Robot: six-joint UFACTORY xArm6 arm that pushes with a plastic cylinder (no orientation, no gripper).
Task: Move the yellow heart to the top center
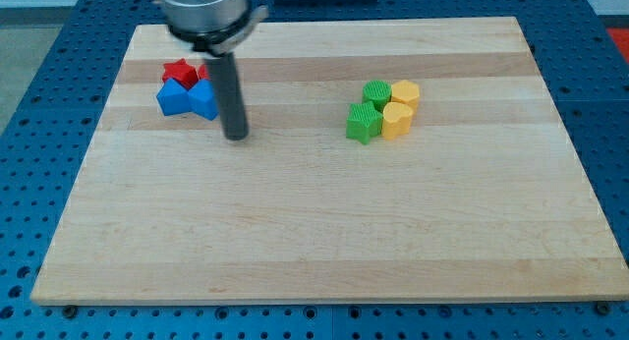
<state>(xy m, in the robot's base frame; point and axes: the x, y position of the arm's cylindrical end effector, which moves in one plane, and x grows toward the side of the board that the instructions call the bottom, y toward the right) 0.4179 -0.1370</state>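
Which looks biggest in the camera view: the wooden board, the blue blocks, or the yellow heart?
1. Wooden board, biggest by far.
2. Blue blocks, two side by side.
3. Yellow heart, smallest.
My tip is just right of the blue blocks.

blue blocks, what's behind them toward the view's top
A red block sits behind the blue blocks, touching them. The rod hides its right part; my tip rests to their right.
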